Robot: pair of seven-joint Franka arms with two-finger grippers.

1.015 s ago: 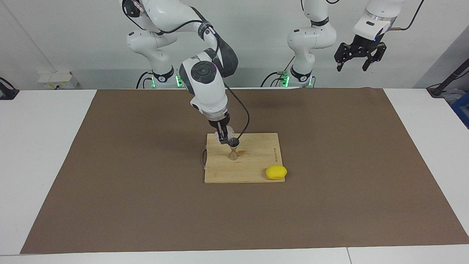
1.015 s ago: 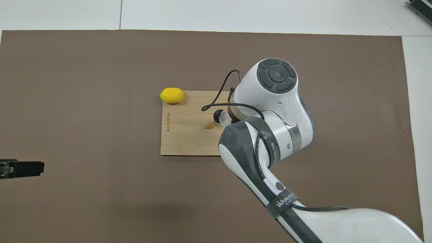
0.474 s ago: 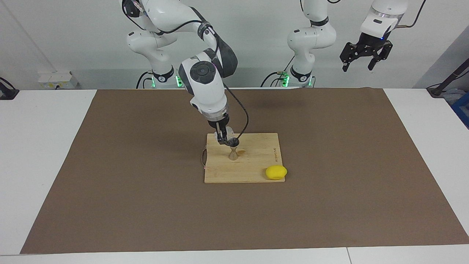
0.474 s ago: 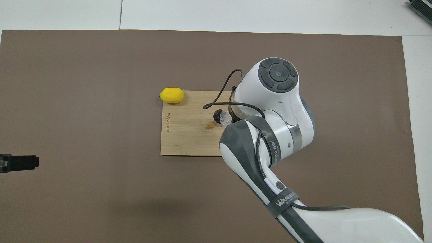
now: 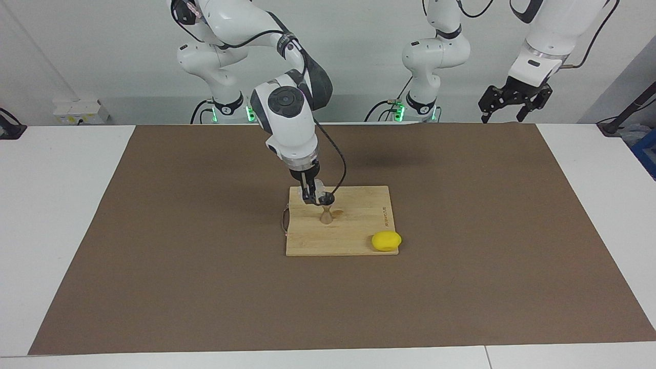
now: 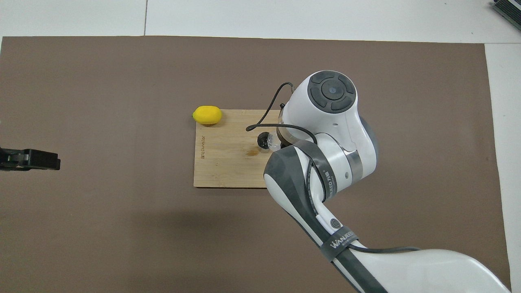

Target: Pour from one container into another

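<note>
A steel jigger (image 5: 326,215) stands upright on a wooden cutting board (image 5: 359,230). My right gripper (image 5: 310,195) is shut on a small clear glass tumbler (image 5: 319,185) and holds it tilted right above the jigger's top, mouth toward the cup. In the overhead view the glass (image 6: 272,142) shows beside the jigger's dark opening (image 6: 262,140); the right wrist hides the fingers there. My left gripper (image 5: 514,104) is open and empty, raised over the mat's edge at the left arm's end; its tip shows in the overhead view (image 6: 30,159).
A yellow lemon (image 5: 386,241) lies at the board's corner farthest from the robots, toward the left arm's end; it also shows in the overhead view (image 6: 207,115). A brown mat (image 5: 154,256) covers the table. A small wet stain (image 6: 252,153) marks the board (image 6: 224,162).
My left gripper has dropped lower and swung forward, away from the robots' bases. My right gripper has shifted only slightly and still holds the tilted glass over the jigger.
</note>
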